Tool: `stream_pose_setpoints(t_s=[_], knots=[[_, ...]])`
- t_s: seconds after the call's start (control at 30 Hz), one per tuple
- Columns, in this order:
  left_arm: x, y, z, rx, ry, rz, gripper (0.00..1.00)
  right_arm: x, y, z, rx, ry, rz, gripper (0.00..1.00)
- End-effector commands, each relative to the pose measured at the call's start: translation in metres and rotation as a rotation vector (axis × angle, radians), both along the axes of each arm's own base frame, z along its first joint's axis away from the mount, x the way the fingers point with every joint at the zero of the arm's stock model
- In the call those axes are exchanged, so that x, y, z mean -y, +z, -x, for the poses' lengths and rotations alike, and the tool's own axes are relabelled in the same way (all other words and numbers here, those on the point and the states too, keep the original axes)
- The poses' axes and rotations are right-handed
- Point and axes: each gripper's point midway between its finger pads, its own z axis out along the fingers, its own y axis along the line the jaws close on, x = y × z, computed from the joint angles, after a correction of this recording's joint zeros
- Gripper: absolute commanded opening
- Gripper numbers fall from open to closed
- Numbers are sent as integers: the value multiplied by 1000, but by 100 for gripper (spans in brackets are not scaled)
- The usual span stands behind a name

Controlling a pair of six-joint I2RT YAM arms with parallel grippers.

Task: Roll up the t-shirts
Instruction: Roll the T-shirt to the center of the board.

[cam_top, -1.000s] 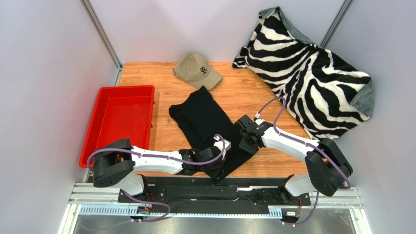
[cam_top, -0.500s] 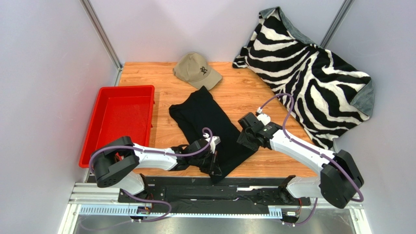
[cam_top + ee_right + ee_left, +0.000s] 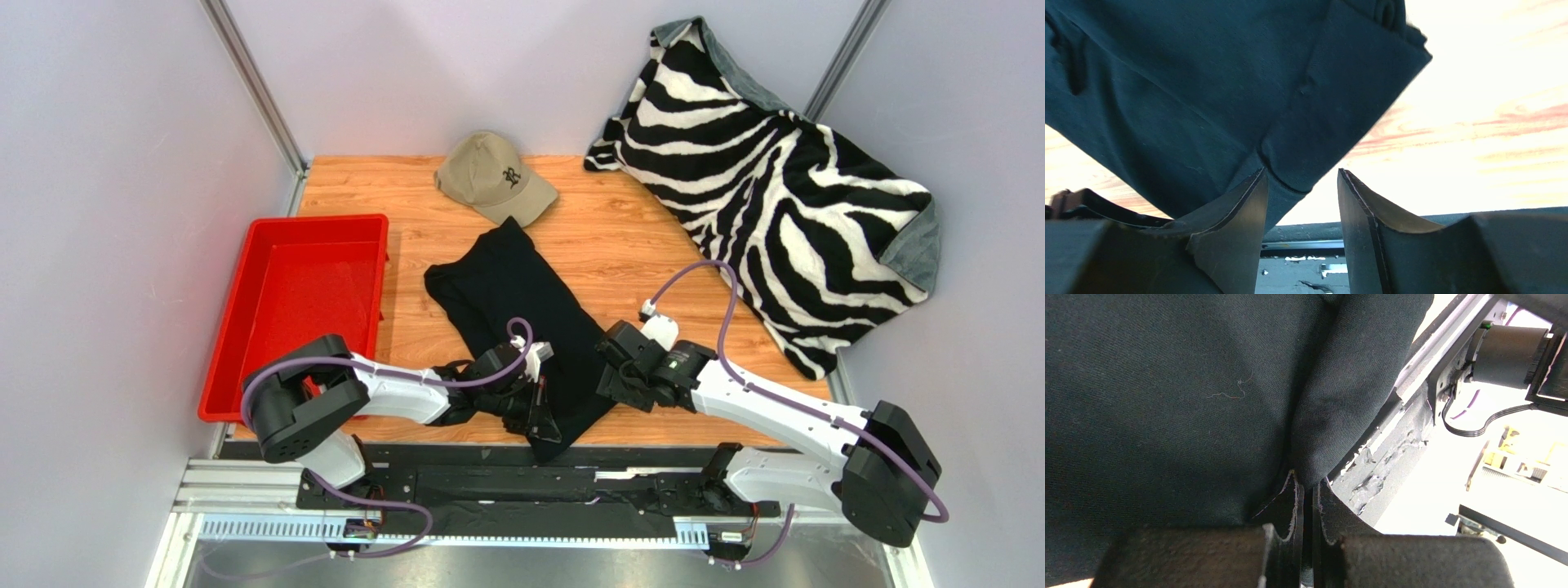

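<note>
The black t-shirt lies folded into a long strip on the wooden table, running from near the cap down to the front edge. My left gripper sits at the strip's near end, shut on a fold of the t-shirt; in the left wrist view the left gripper pinches the cloth between its tips. My right gripper is open at the strip's near right side. In the right wrist view the near end of the t-shirt passes beneath the left finger of the right gripper, flat on the table.
A red tray stands at the left. A tan cap lies at the back, just beyond the shirt's far end. A zebra-striped blanket covers the back right corner. The black base rail runs along the near edge.
The right gripper has opened and drawn back toward the near edge along the shirt's right side. The left gripper has tightened on the near fold and barely shifted.
</note>
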Motion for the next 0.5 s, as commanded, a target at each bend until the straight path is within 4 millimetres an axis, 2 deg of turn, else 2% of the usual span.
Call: stream_pose_setpoints(t_s=[0.0,0.3,0.37,0.47], knots=[[-4,-7,4,-28,-3,-12,0,-4,1,0,27,-38,-22,49],[-5,-8,4,-27,-1,-14,0,-7,-14,-6,-2,-36,49,45],[-5,-8,5,-21,-10,-14,0,-11,-12,-9,-8,-31,63,42],[-6,-7,4,-7,-13,-13,0,-13,-14,-11,-31,-13,101,31]])
